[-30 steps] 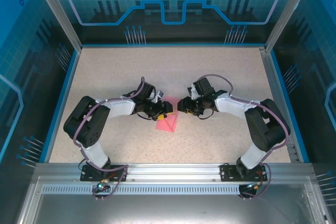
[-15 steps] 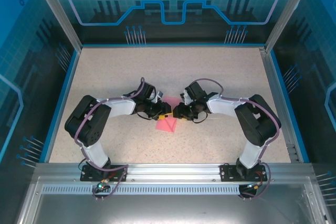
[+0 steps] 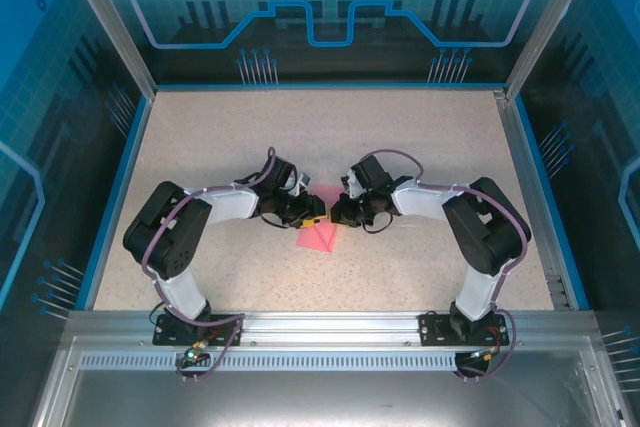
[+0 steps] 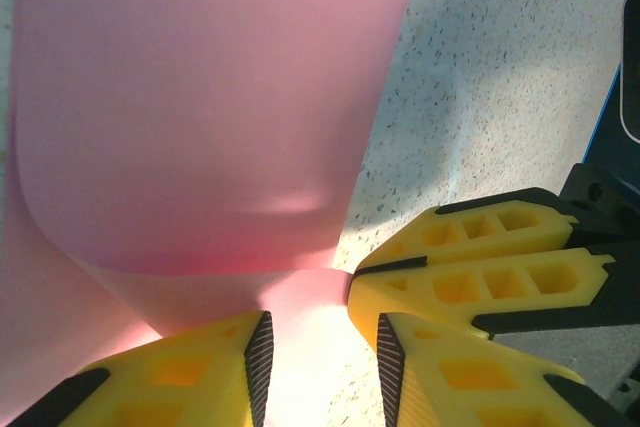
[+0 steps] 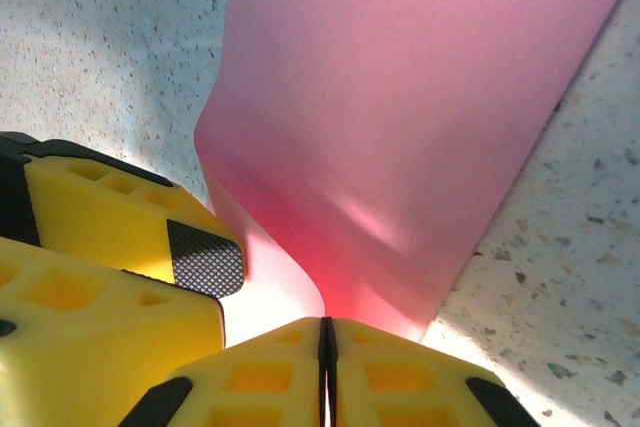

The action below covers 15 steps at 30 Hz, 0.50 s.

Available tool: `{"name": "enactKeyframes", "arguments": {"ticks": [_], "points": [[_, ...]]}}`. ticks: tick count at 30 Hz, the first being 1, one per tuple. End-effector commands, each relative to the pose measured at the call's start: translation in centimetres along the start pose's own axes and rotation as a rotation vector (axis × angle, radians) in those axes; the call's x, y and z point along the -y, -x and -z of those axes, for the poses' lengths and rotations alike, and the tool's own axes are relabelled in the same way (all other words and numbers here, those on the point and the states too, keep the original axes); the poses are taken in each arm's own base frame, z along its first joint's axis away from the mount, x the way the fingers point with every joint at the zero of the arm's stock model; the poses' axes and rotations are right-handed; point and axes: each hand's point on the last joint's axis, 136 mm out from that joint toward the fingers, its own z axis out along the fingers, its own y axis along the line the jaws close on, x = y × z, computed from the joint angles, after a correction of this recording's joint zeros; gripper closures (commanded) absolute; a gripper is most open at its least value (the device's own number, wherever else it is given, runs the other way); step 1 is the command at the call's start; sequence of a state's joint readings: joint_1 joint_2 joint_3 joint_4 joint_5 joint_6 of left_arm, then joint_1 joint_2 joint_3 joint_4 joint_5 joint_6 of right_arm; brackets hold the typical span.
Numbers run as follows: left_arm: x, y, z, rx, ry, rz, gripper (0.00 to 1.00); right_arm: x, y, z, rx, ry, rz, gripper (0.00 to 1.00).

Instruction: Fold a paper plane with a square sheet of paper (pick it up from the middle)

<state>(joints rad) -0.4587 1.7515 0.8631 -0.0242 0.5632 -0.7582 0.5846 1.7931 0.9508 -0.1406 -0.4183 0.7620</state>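
The square sheet of paper (image 3: pixel 318 237) is pink and lies partly folded at the table's middle, one part raised between the two grippers. In the left wrist view the sheet (image 4: pixel 200 107) curls upward, and my left gripper (image 4: pixel 322 332) stands open with the paper's lower fold running through the gap between its jaws. My right gripper (image 5: pixel 325 325) is shut, its yellow fingertips pressed together on the curled edge of the sheet (image 5: pixel 400 97). The two grippers meet tip to tip over the paper, left gripper (image 3: pixel 316 215) and right gripper (image 3: pixel 336 213). No paper plane shape shows.
The speckled tabletop (image 3: pixel 420 137) is bounded by a blue rim and transparent walls (image 3: pixel 130 147). The right gripper's fingers (image 4: pixel 480 257) crowd close beside the left one's; the left finger's pad (image 5: pixel 205 257) sits just left of the right tips.
The right arm slid left to the paper and its jaws closed together. The left gripper's jaws narrowed around the fold while staying in place.
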Motion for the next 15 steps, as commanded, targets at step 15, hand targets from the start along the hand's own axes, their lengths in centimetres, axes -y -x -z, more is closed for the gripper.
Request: {"name": "enactKeyframes", "arguments": {"ticks": [15], "points": [[1.8, 0.7, -0.1, -0.024, -0.059, -0.018, 0.67, 1.5, 0.4, -1.2, -0.015, -0.075, 0.01, 0.91]]}}
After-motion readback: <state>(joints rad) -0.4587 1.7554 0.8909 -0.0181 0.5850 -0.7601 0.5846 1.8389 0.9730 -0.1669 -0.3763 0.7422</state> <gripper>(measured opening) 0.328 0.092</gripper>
